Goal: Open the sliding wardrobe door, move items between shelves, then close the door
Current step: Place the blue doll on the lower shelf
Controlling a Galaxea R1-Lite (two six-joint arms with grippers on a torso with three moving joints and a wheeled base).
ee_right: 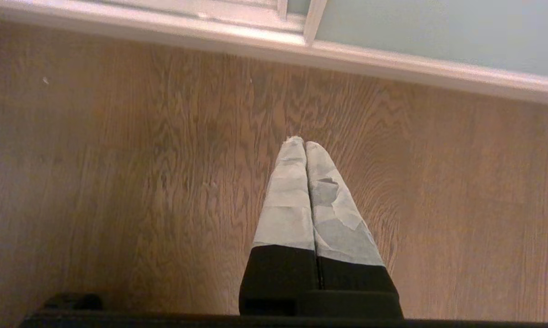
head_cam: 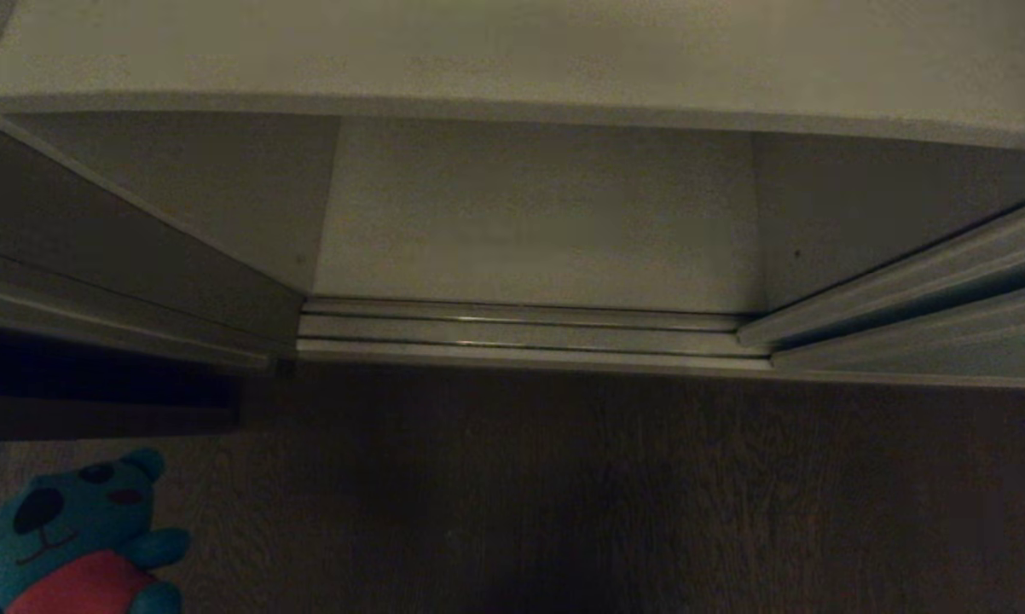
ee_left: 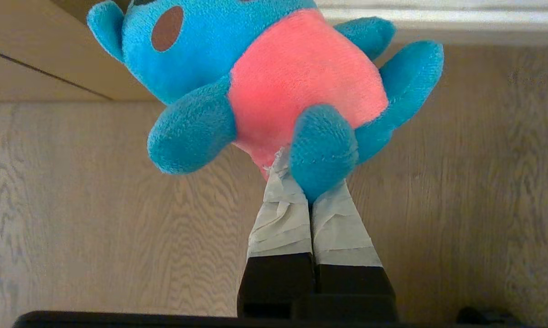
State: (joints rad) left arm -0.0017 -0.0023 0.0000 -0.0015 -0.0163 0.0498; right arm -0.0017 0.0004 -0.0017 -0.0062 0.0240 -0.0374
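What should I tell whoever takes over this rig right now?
Left gripper: shut on the blue plush toy, pinching it at the base of its pink belly, above the wooden floor.
Right gripper: shut, empty, above the floor near the floor rails.
Wardrobe: open in the middle; sliding door pushed to the right, white shelf bare where visible.
Done: door opened, blue toy picked up.
Left: place the toy on a shelf; other toys not in view; close the door.
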